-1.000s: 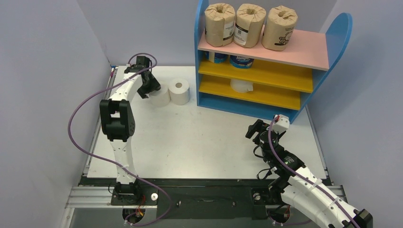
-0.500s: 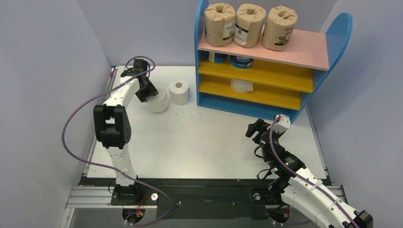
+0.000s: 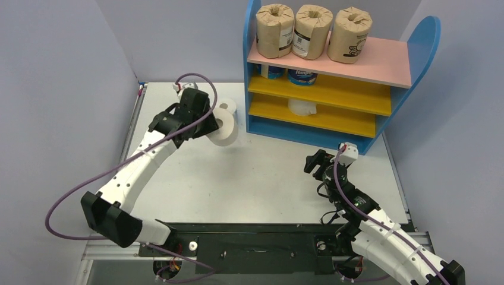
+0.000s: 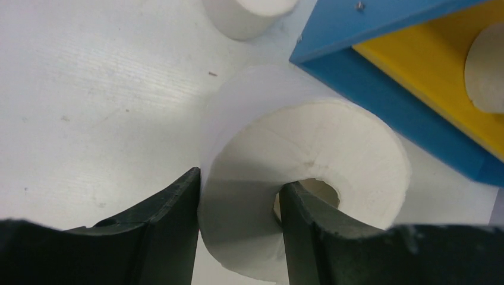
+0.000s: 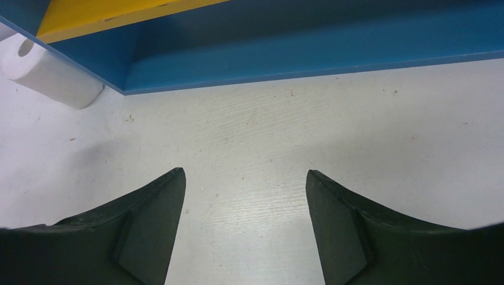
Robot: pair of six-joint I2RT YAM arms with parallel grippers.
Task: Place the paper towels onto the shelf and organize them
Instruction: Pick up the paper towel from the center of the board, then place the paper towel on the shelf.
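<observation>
My left gripper (image 3: 209,127) (image 4: 241,181) is shut on a plain white paper towel roll (image 3: 226,132) (image 4: 309,148), with one finger inside its hollow core and the other against its outer wall. The roll hangs tilted above the table, just left of the shelf (image 3: 252,127) (image 4: 380,77). A second white roll (image 3: 227,106) (image 4: 249,15) stands on the table behind it. Three brown-wrapped rolls (image 3: 310,24) sit on the pink top board, two blue-and-white rolls (image 3: 301,76) on the upper yellow board and one white roll (image 3: 303,107) (image 4: 488,77) on the lower. My right gripper (image 3: 314,161) (image 5: 243,172) is open and holds nothing.
The shelf's blue base (image 5: 309,56) runs just ahead of my right gripper, with a white roll (image 5: 50,74) past its left corner. Grey walls close in the table (image 3: 249,178) on the left, back and right.
My left gripper shut on the white roll beside its neighbour, lifted it and carried it right toward the shelf as the arm stretched out. The right arm barely shifted.
</observation>
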